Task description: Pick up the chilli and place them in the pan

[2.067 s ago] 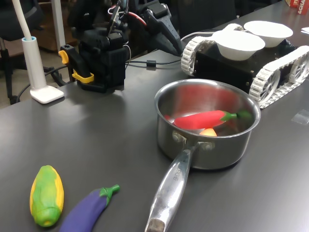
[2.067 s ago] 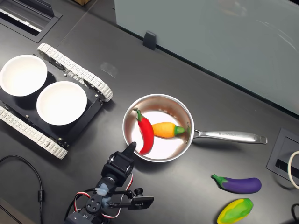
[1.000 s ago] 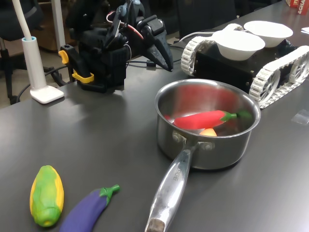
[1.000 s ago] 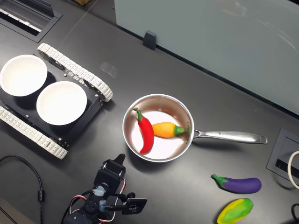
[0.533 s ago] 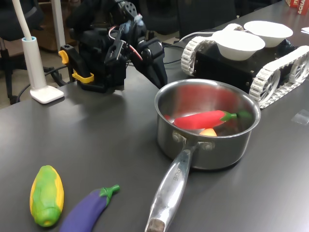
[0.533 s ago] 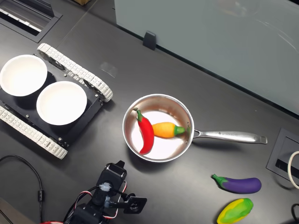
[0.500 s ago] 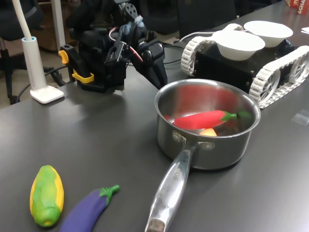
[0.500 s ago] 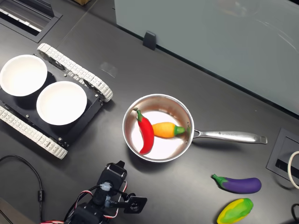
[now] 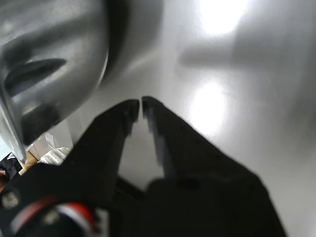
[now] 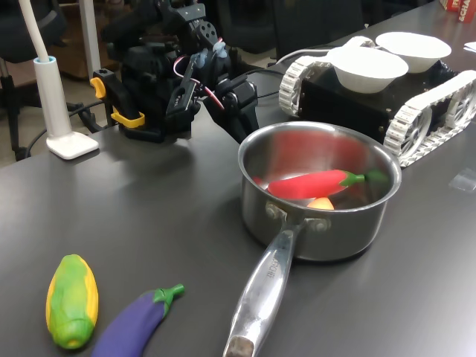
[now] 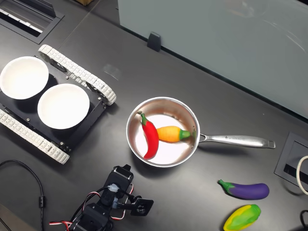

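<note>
The red chilli (image 10: 309, 184) (image 11: 150, 137) lies inside the steel pan (image 10: 320, 236) (image 11: 234, 140), next to an orange-yellow chilli (image 10: 321, 202) (image 11: 169, 133). My gripper (image 10: 244, 128) (image 11: 124, 169) is outside the pan, beside its wall on the first exterior view's left, pointing down at the table. In the wrist view the gripper (image 9: 138, 103) is shut, its black tips almost touching with nothing between them, and the pan's shiny wall (image 9: 54, 59) is close by.
A corn toy (image 10: 71, 299) (image 11: 242, 216) and a purple eggplant (image 10: 134, 323) (image 11: 248, 190) lie near the pan's handle end. Two white bowls (image 10: 368, 67) (image 11: 62, 106) sit on a tracked vehicle beyond the pan. A white lamp base (image 10: 71, 141) stands beside the arm's base (image 10: 152, 89).
The arm has drawn back toward its base and the gripper has come down beside the pan's outer wall. Both chillies lie where they were.
</note>
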You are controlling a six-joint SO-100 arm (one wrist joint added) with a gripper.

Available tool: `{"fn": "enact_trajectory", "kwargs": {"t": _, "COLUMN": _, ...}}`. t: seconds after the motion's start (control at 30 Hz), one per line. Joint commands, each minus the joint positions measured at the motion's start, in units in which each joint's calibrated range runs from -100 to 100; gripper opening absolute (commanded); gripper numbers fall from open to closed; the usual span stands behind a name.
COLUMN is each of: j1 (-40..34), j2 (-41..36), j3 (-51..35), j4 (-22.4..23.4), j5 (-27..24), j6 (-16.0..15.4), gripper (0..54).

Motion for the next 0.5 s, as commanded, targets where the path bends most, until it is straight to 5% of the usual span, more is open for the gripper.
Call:
{"fn": "enact_trajectory", "kwargs": {"t": 0.0, "j1": 1.0, "j2": -0.8, "j3": -0.8, "j4": -3.0, "j5": -1.0, "j6": 0.6, "gripper": 0.0}}
{"fn": "enact_trajectory", "kwargs": {"t": 0.47, "j1": -0.5, "j2": -0.8, "j3": -0.8, "j4": -3.0, "j5": 0.1, "j6": 0.5, "gripper": 0.0}}
